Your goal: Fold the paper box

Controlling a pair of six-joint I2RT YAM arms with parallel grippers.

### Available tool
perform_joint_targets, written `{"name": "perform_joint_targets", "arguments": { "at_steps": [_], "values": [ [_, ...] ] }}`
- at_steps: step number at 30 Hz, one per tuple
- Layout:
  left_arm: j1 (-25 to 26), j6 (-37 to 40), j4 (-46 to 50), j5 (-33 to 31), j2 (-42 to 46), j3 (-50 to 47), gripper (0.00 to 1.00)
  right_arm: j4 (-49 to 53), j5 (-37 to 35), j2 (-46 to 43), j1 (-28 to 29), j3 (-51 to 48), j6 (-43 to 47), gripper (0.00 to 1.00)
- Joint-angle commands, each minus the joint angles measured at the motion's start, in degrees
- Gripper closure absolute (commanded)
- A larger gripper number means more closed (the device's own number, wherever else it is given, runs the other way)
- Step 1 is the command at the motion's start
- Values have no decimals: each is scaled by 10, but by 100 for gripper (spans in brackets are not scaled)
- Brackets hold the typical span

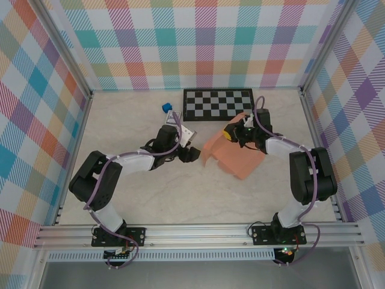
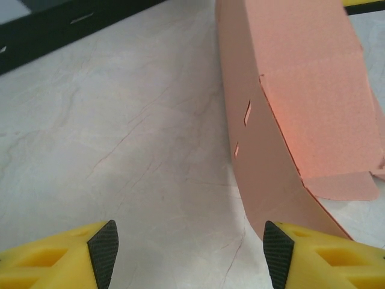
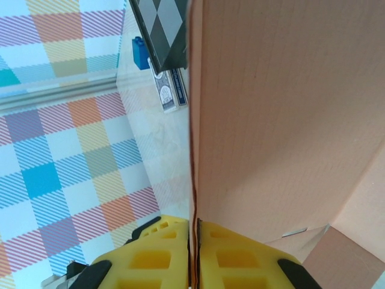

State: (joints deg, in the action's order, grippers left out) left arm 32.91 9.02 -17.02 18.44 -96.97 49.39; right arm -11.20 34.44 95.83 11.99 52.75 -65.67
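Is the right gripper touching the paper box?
Touching. The right wrist view shows the right gripper with its fingers pressed shut on a panel edge of the paper box.

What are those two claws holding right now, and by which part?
The right gripper pinches the paper box by the thin edge of one panel. The left gripper stands open beside the box, holding nothing.

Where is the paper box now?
In the top view, the paper box sits right of centre, close to the checkerboard, with the right gripper pinching one edge.
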Motion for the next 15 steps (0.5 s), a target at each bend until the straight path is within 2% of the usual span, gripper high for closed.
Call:
{"name": "perform_joint_targets", "arguments": {
  "at_steps": [1, 9, 11, 15],
  "values": [
    [22, 53, -69, 33, -12, -11, 33, -20, 33, -9, -7, -10, 45, 89],
    [33, 20, -72, 48, -12, 8, 33, -44, 42, -12, -10, -22, 66, 89],
    [26, 26, -64, 44, 0, 10, 33, -41, 45, -11, -10, -21, 79, 89],
    [-7, 53, -22, 84, 30, 24, 32, -37, 61, -4, -11, -18, 97, 90]
  ]
}}
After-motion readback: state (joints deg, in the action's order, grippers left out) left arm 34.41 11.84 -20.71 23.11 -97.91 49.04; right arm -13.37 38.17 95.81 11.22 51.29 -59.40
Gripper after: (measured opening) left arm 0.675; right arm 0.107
